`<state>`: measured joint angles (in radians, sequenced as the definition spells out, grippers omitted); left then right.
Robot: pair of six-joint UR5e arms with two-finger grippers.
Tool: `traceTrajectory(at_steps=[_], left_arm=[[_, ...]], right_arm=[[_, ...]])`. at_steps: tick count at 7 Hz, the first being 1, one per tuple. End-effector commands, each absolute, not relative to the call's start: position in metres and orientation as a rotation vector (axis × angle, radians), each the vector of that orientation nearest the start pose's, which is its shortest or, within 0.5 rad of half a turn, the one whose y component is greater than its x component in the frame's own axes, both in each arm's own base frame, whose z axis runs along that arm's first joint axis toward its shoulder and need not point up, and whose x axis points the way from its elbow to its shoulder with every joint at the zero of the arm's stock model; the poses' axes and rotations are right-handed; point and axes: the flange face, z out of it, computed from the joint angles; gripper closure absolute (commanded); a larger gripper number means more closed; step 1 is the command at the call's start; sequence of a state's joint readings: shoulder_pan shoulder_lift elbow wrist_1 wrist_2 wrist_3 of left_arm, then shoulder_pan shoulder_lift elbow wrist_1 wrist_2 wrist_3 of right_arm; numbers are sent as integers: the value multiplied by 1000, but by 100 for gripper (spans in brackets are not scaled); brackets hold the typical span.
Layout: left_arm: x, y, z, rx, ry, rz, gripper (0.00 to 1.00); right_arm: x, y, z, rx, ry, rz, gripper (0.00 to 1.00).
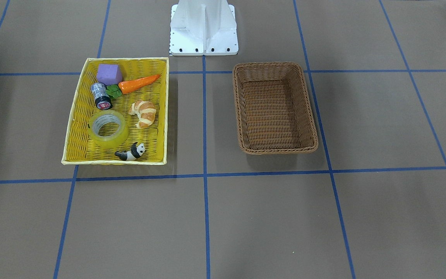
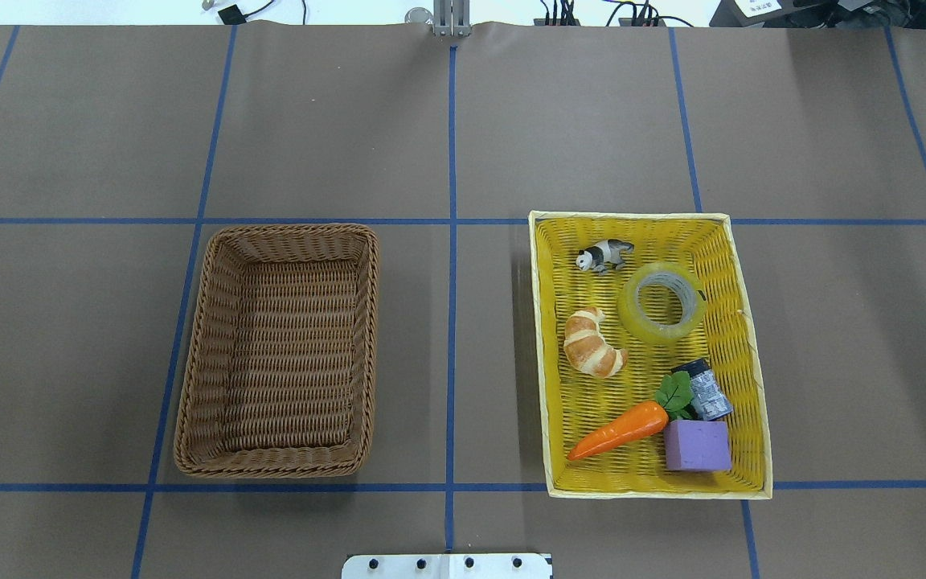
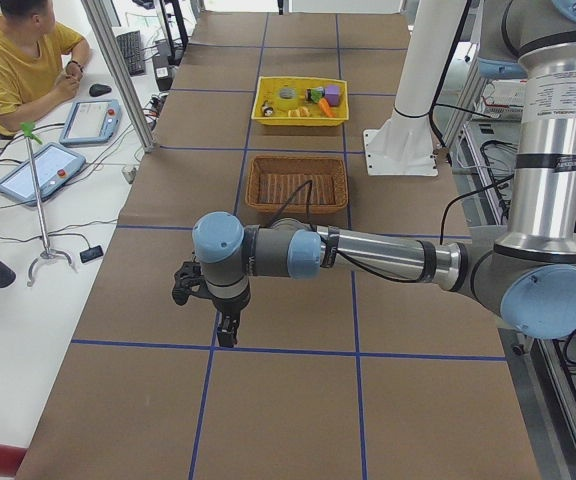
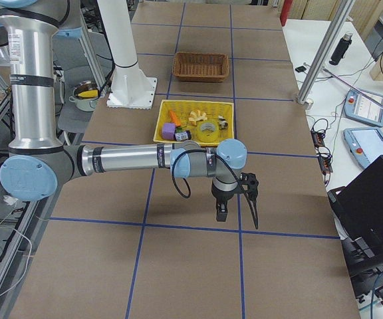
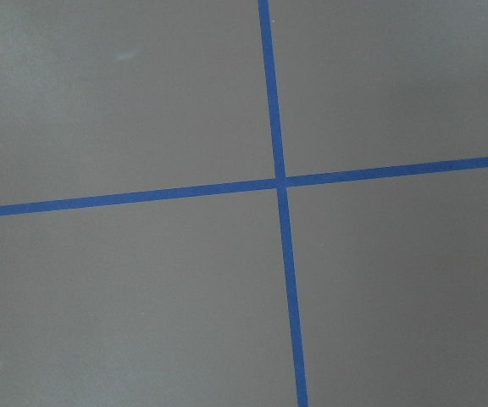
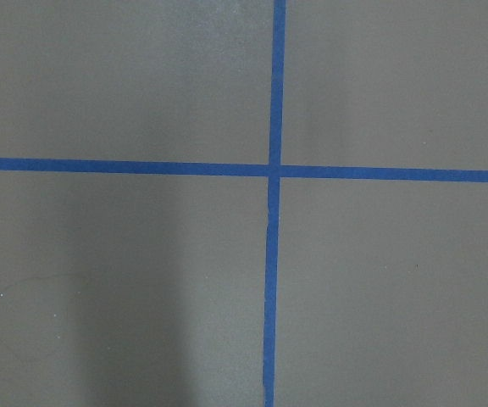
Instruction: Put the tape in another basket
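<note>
The tape [image 1: 108, 128], a large yellowish translucent roll with a grey-white core, lies flat in the yellow tray [image 1: 76, 136]; it also shows in the overhead view [image 2: 662, 301]. The brown wicker basket [image 1: 271, 112] stands empty beside the tray, also in the overhead view [image 2: 286, 346]. My left gripper [image 3: 226, 330] hangs over bare table far from the basket. My right gripper [image 4: 221, 214] hangs over bare table away from the tray. I cannot tell whether either is open or shut. Both wrist views show only table and blue lines.
In the tray with the tape lie a croissant [image 1: 143, 113], a toy carrot [image 1: 139, 83], a purple block [image 1: 109, 73], a small dark bottle [image 1: 101, 96] and a panda figure [image 1: 131, 152]. The white robot base [image 1: 203, 27] stands between tray and basket. An operator [image 3: 23, 60] sits at a side desk.
</note>
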<state>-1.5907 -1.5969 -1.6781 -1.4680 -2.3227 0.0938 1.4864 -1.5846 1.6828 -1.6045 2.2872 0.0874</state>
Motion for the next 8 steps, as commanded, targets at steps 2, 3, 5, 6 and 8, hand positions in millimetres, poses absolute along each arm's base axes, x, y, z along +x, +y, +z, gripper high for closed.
traceTrajectory(at_steps=[2,3,5,6,8], left_arm=[[-74,-501,604,74,750,84,1],[-75,-500,605,70,748,84,1],[-75,-504,600,75,747,77,1],[-76,-508,593,89,745,80,1],[-75,-512,578,146,746,105,1]], right_arm=[[26,-495,614,8,-719,-24,0],[26,-497,608,19,-720,-25,0],[26,-501,601,32,-711,-29,0],[25,-506,590,60,-713,-43,0],[21,-525,555,315,-702,-137,0]])
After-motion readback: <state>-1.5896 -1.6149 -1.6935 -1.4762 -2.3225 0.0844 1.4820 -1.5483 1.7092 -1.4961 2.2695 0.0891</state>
